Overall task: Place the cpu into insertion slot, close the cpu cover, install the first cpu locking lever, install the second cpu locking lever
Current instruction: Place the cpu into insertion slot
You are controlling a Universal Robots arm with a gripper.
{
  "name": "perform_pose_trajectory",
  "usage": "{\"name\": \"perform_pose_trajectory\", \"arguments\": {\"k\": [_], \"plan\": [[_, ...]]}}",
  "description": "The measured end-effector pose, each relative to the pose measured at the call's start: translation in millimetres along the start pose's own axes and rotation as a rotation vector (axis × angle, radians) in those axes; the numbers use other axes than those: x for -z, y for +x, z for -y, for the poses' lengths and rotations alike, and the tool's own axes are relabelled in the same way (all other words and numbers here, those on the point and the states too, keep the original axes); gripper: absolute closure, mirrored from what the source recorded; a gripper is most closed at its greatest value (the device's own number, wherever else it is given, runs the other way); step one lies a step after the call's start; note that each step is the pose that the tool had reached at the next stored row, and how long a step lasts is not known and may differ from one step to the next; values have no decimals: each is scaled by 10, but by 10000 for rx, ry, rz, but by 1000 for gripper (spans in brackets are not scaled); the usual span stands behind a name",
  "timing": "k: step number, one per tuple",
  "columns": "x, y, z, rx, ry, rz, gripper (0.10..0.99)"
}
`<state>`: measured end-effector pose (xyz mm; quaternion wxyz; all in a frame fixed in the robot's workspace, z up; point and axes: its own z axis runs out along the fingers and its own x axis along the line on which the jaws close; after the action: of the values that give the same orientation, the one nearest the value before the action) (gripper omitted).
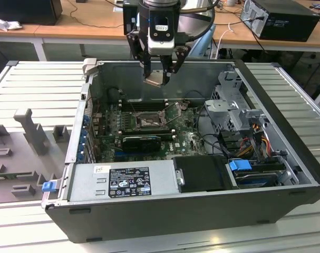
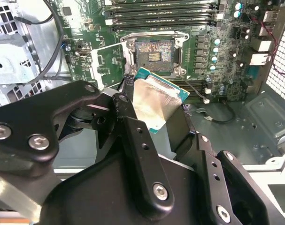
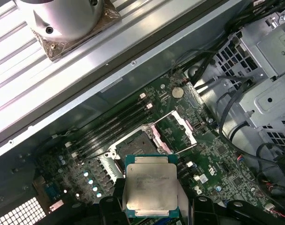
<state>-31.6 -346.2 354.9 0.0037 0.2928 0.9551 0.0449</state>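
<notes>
Pincer (image 1: 161, 69) grips the cpu (image 3: 149, 185) well above the insertion slot (image 3: 136, 145)

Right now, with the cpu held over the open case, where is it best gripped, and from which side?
Two opposite thin edges, approached from above its silver face, as the pincer seems to hold the cpu now. It is a thin flat square, so the edges give purchase, leaving the underside free for the insertion slot.

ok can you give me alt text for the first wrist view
The gripper holds the cpu, silver face to the camera, above the uncovered insertion slot on a green motherboard inside a computer case; the cpu cover is swung open beside it.
</notes>
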Motion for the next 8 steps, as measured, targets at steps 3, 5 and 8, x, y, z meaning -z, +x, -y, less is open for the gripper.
{"name": "perform_pose_trajectory", "arguments": {"k": [3, 5, 8], "plan": [[-1, 0, 0, -118, -3, 10, 565], [-2, 0, 0, -184, -4, 17, 565], [-4, 0, 1, -366, -8, 33, 565]]}}
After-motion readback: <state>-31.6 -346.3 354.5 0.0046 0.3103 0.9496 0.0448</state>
